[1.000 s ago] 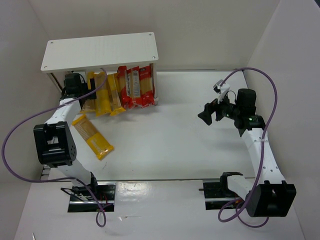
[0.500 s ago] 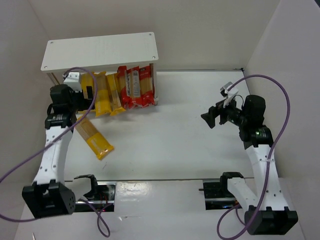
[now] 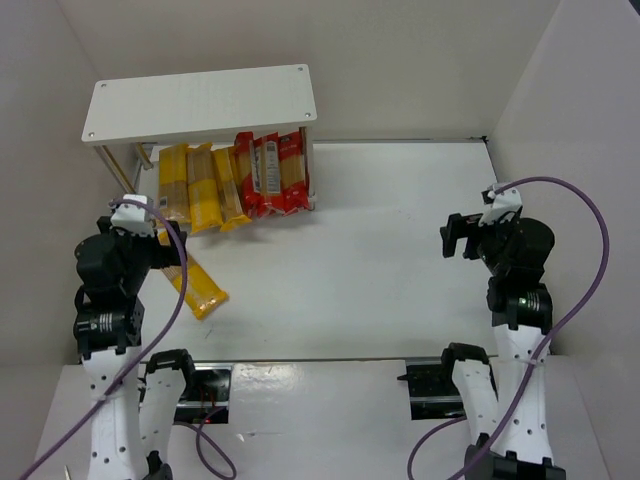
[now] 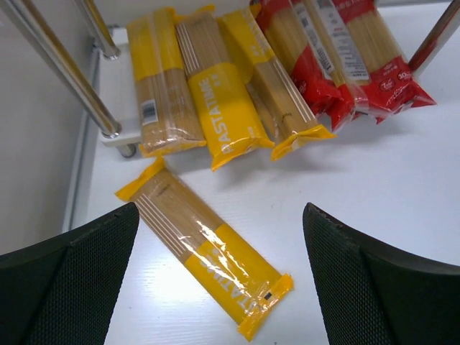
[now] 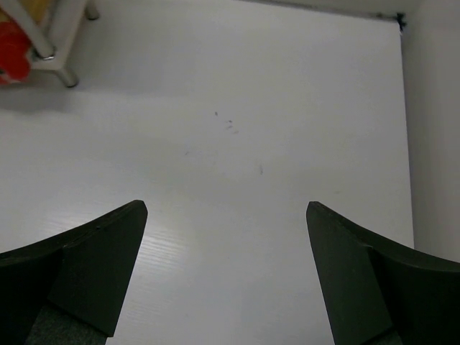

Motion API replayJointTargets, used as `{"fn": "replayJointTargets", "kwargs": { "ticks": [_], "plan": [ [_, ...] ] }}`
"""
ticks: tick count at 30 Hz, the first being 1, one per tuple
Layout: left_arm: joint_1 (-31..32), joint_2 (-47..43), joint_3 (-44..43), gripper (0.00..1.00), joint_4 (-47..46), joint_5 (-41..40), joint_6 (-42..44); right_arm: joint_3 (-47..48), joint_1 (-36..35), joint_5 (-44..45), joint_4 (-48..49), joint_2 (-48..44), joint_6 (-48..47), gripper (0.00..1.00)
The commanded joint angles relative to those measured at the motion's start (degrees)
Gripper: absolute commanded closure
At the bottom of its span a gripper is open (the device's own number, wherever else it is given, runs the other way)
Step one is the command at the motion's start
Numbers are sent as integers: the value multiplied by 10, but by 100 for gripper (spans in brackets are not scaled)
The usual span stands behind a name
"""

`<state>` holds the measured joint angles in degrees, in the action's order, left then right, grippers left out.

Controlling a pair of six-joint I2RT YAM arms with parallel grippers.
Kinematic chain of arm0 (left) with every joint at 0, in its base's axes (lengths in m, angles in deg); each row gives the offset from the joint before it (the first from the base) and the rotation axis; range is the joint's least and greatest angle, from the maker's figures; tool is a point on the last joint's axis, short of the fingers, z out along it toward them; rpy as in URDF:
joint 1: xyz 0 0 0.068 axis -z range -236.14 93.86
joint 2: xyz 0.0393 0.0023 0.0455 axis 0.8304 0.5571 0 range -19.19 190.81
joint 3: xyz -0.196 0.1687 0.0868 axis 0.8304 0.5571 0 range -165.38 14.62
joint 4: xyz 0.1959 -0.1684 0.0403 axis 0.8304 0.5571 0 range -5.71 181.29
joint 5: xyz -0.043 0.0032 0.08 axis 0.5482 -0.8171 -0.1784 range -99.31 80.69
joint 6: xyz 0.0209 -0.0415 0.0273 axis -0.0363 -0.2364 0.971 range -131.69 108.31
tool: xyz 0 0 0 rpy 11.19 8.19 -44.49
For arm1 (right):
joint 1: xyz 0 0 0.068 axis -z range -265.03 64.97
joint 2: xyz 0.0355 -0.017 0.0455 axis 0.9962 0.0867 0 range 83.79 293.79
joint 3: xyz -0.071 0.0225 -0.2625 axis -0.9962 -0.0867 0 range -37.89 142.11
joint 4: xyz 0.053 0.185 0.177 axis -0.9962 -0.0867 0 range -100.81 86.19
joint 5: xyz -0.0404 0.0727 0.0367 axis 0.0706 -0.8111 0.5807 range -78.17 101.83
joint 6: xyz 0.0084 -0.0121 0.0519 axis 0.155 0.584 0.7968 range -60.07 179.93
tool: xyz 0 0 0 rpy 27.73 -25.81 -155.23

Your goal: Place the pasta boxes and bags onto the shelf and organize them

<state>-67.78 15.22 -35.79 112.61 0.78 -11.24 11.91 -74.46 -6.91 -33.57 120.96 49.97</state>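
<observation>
The white shelf [image 3: 200,100] stands at the far left. On its lower tier lie three yellow pasta packs [image 3: 200,190] and red-edged packs [image 3: 270,175], their near ends sticking out past the front. One more yellow pack [image 3: 203,288] lies slantwise on the table. My left gripper [image 3: 160,250] hovers open just left of it. In the left wrist view this loose pack [image 4: 208,251] lies below and between the open fingers of my left gripper [image 4: 219,212], untouched. My right gripper [image 3: 455,235] is open and empty at the right, and the right wrist view shows only bare table under the right gripper [image 5: 226,205].
White walls close in on the left, back and right. The shelf's metal legs [image 4: 65,72] stand close to the left wall. The shelf's right front foot [image 5: 68,77] and a red pack end [image 5: 11,47] show in the right wrist view's corner. Purple cables loop from both arms.
Both arms have drawn back toward their bases. The left gripper left the shelf front and now sits over the loose pack. The right gripper moved right. No pack moved.
</observation>
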Motion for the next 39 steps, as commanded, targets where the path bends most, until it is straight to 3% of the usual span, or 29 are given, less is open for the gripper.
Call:
{"fn": "replayJointTargets", "kwargs": {
  "ticks": [1, 12, 19, 39],
  "plan": [
    [-11, -29, 1, 0, 5, 15, 18, -8, 32, 50, 2, 18, 34, 0],
    [-95, -50, 7, 0, 18, 49, 29, -36, 44, 56, 24, -44, 23, 0],
    [-149, -79, 7, 0, 29, 92, 46, -41, 96, 35, 24, -82, 23, 0],
    [-149, -95, 12, 0, 29, 97, 46, -41, 102, 30, 24, -82, 18, 0]
  ]
}}
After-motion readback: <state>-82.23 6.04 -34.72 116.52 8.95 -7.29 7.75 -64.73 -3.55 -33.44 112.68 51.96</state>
